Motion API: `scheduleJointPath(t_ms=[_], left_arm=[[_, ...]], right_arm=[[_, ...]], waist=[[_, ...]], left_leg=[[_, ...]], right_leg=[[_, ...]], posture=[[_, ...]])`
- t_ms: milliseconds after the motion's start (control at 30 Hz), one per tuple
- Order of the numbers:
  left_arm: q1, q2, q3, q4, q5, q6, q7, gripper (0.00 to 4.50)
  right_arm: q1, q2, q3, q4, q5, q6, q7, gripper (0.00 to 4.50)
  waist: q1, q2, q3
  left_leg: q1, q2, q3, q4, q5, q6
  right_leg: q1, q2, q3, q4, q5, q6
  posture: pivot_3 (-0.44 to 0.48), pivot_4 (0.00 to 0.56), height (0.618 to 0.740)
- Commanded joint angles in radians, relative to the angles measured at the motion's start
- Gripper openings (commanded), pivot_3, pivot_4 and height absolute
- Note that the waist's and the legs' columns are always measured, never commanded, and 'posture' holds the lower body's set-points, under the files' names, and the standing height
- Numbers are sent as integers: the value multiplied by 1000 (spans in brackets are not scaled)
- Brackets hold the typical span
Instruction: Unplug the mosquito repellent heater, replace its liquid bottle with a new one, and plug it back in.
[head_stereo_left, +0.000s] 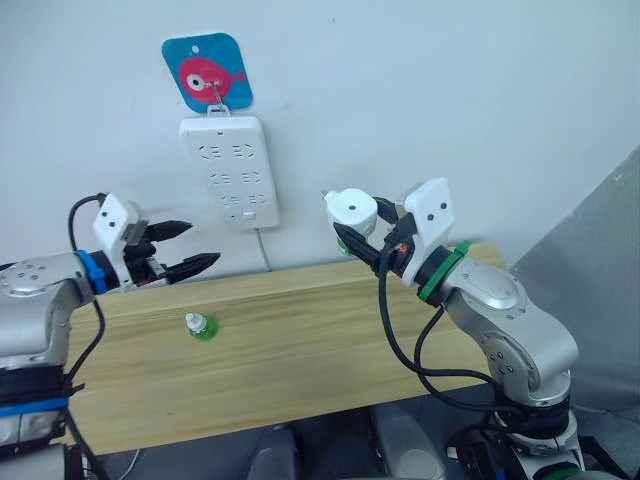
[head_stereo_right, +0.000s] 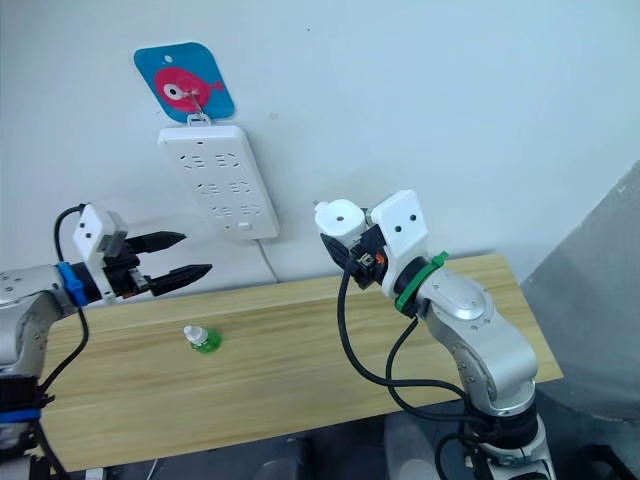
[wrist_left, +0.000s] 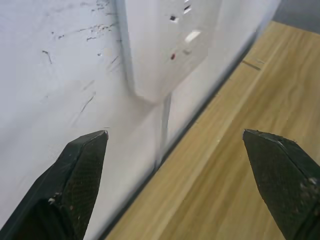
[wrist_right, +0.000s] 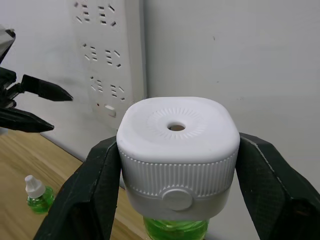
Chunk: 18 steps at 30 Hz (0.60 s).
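Note:
My right gripper (head_stereo_left: 357, 230) is shut on the mosquito repellent heater (head_stereo_left: 352, 209), a small white rounded unit with a round vent hole (wrist_right: 176, 127). It is held in the air in front of the wall, to the right of the power strip. A green liquid bottle (wrist_right: 175, 228) sticks out under the heater. A second small green bottle (head_stereo_left: 201, 326) with a white cap stands on the wooden table (head_stereo_left: 320, 340). My left gripper (head_stereo_left: 203, 242) hangs open above the table's left part, near the wall, below and left of the strip, with nothing between its fingers.
A long white multi-socket power strip (head_stereo_left: 230, 170) hangs on the wall from a blue fish-pattern hook (head_stereo_left: 207, 72), its cable (head_stereo_left: 264, 250) dropping behind the table. A grey panel (head_stereo_left: 605, 290) stands at the right.

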Motion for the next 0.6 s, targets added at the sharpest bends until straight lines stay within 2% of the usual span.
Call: scheduleJointPath(t_ms=[33,167,300,400,467,600], left_arm=[[145,-26,61,-357,-151,139,57,4500],[189,-79,45,-555,-280,259,164,4500],[86,-195,-20,-590,-310,296,338,4500],[4,-303,-81,-594,-325,315,459,4500],[-11,-336,-104,-602,-336,327,492,4500],[27,-342,-157,-634,-369,332,457,4500]], right_arm=[[4,29,-121,-50,98,10,-7,2938],[3,90,-199,-63,203,62,-47,2938],[2,171,-263,-72,314,120,-124,2938],[3,246,-305,-79,404,153,-208,2938],[0,268,-319,-79,447,163,-248,2938],[0,317,-331,-85,560,186,-333,2938]], waist=[[5,0,0],[30,0,-1],[55,3,-3],[54,3,-4],[51,3,-5],[37,5,-6]], left_leg=[[0,3,0,0,0,0],[-1,6,1,0,0,0],[2,11,1,1,2,-3],[1,11,1,5,2,-3],[1,12,2,6,2,-3],[1,13,3,6,2,-3]], right_leg=[[0,-1,1,0,0,0],[0,0,0,0,0,-1],[1,9,-2,1,3,-5],[2,16,-1,0,6,-7],[2,18,-1,1,7,-8],[1,19,1,1,7,-8]], posture=[[-154,151,740],[-152,149,740],[-161,147,740],[-175,144,740],[-184,146,740],[-192,141,740]])
